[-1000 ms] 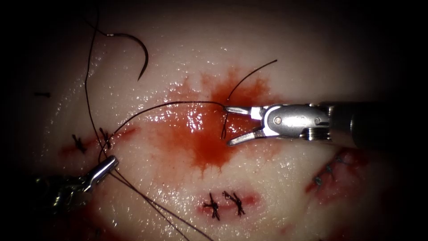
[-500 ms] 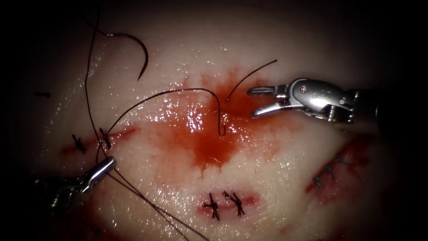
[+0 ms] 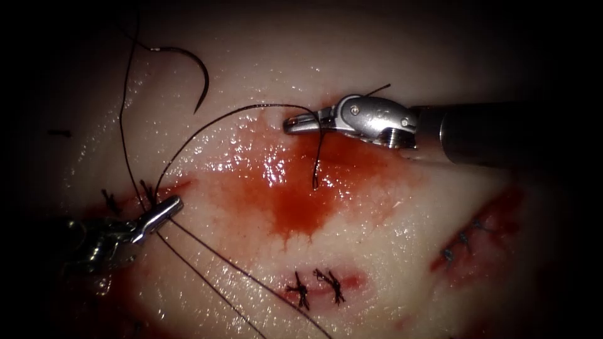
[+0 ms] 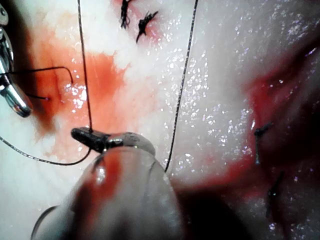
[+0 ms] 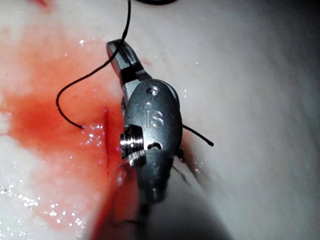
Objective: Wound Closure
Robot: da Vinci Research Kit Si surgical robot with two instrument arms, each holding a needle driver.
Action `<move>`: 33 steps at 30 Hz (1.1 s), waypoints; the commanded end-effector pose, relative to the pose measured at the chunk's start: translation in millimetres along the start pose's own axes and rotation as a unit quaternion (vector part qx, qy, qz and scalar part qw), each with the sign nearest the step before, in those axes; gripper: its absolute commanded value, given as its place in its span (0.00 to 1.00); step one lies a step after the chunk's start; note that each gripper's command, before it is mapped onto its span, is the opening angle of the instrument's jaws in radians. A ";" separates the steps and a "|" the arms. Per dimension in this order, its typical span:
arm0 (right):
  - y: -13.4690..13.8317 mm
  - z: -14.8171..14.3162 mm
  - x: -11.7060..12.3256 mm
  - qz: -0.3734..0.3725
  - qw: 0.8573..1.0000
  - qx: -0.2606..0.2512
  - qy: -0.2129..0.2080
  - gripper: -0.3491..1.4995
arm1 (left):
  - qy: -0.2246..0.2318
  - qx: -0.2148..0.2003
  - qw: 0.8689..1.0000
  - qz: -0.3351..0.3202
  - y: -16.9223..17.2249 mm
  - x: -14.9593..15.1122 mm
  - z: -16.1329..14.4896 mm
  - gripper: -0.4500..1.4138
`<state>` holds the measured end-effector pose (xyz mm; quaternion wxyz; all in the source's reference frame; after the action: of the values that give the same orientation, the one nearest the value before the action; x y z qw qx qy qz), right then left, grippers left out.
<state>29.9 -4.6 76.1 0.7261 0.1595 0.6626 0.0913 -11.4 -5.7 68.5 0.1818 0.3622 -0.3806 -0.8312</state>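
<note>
A: Where is the curved dark steel needle (image 3: 200,78)?

B: Lying free on the pale, wet pork-belly tissue (image 3: 402,251), far up on the endoscope view's left, well apart from both tools and not driven in. Neither tool holds it. The left arm's tool is the nearer of the two.

A: And the thin black suture thread (image 3: 220,122)?

B: It arcs from near the left arm's slim silver needle driver (image 3: 164,210) up and across the red fluid pool (image 3: 295,201) to the right arm's silver wristed needle driver (image 3: 300,124). That tool's jaws look closed on nothing, with the thread only draped across them and running down into the tissue at the wound; its short free tail sticks out behind the tool. The right wrist view (image 5: 119,54) shows the strand crossing the jaw tips, not pinched between them.

A: The left tool?

B: Jaws together; the left wrist view (image 4: 86,136) shows a strand pinched at the tip, which the endoscope leaves unclear. Finished dark knots (image 3: 314,287) sit nearer the viewer.
</note>
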 end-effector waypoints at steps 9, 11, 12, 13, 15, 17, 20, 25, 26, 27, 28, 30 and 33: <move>-3.1 2.2 3.2 0.014 0.999 -0.018 0.043 0.00 | 0.041 -0.037 0.998 -0.039 1.7 -0.7 6.3 0.00; -3.5 2.2 4.0 0.017 0.998 -0.024 0.049 0.00 | 0.048 -0.047 0.997 -0.042 1.9 -0.8 7.7 0.00; -3.6 1.9 4.8 0.022 0.998 -0.037 0.055 0.00 | 0.053 -0.056 0.996 -0.042 2.4 -1.1 8.9 0.00; -3.6 1.9 4.8 0.022 0.998 -0.037 0.055 0.00 | 0.053 -0.056 0.996 -0.042 2.4 -1.1 8.9 0.00; -3.6 1.7 5.5 0.026 0.997 -0.048 0.061 0.00 | 0.055 -0.062 0.996 -0.044 2.8 -1.3 9.9 0.00; -3.8 1.6 5.9 0.028 0.996 -0.054 0.067 0.00 | 0.057 -0.069 0.995 -0.043 3.2 -1.4 10.9 0.00; -4.0 1.7 5.9 0.031 0.996 -0.055 0.066 0.00 | 0.061 -0.074 0.994 -0.042 3.6 -1.4 12.2 0.00; -3.7 1.6 5.9 0.035 0.993 -0.079 0.075 0.00 | 0.067 -0.088 0.993 -0.046 4.2 -0.5 14.0 0.00; -3.6 1.6 5.9 0.038 0.993 -0.082 0.074 0.00 | 0.069 -0.092 0.992 -0.047 4.5 -0.1 14.4 0.00; -3.5 1.7 5.8 0.039 0.993 -0.086 0.074 0.00 | 0.070 -0.097 0.992 -0.046 4.8 0.2 14.7 0.00; -3.4 1.7 5.8 0.039 0.992 -0.089 0.075 0.00 | 0.071 -0.103 0.991 -0.044 5.1 0.6 15.1 0.00; -3.1 1.8 5.7 0.040 0.992 -0.096 0.075 0.09 | 0.072 -0.114 0.990 -0.039 5.9 1.5 15.7 0.00; -2.7 2.1 5.4 0.040 0.991 -0.102 0.079 0.26 | 0.075 -0.123 0.989 -0.034 6.8 2.9 16.3 0.00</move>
<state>31.5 -5.3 69.8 0.6798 0.1038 0.6970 0.2031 -25.1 -3.9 79.0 0.2259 0.4111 -0.2454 -0.8483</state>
